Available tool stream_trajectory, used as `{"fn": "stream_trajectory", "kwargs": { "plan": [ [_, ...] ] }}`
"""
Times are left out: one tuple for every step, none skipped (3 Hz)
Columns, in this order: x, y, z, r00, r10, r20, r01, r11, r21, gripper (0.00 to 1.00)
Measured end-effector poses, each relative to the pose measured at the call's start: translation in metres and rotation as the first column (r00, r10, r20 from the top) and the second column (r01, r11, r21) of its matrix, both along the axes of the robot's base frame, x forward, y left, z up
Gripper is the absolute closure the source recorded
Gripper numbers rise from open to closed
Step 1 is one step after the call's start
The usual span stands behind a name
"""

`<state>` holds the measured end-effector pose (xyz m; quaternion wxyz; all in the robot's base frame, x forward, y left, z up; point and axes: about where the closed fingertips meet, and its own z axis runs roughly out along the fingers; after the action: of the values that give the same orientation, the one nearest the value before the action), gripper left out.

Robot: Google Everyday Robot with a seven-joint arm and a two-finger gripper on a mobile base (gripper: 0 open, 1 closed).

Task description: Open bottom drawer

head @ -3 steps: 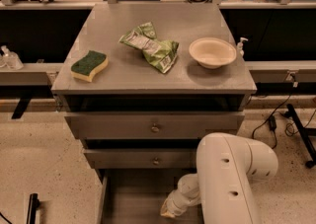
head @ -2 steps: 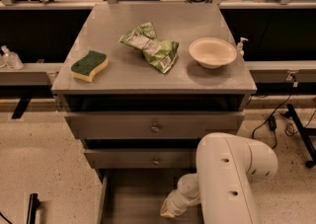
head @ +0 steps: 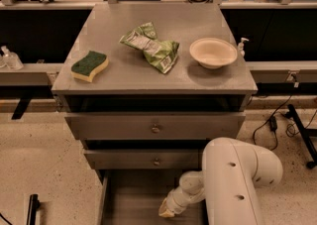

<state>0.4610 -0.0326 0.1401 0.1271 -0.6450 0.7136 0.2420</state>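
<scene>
Already drawn out beneath the middle drawer [head: 143, 160], the bottom drawer [head: 130, 196] shows its plain grey interior. Toward that drawer's right side, the robot's hand [head: 167, 212] reaches down near its front end; whether wide or narrow cannot be told. The opening looks nearly complete: next, any last pull, then backing clear.

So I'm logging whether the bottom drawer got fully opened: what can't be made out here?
All in the one camera view:
- bottom drawer: its front and knob are cut off by the lower picture edge, so how far out it is cannot be told.
- Drawer's right side: hidden behind the white arm.
- tool: low over the drawer's interior near the lower edge; whether it touches anything cannot be told.
</scene>
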Motion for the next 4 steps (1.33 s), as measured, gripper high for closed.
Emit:
{"fn": "stream_trajectory", "kwargs": {
  "plan": [
    [-0.026,0.018,0.004,0.9944,0.053,-0.092,-0.049,0.998,0.043,1.00],
    [-0.068,0.034,-0.002,0.9771,0.086,-0.195,-0.077,0.996,0.056,1.00],
    [-0.063,0.033,-0.001,0.9771,0.086,-0.195,-0.076,0.996,0.056,1.00],
    [-0.062,0.032,-0.001,0.9771,0.086,-0.195,-0.076,0.996,0.056,1.00]
  ]
}}
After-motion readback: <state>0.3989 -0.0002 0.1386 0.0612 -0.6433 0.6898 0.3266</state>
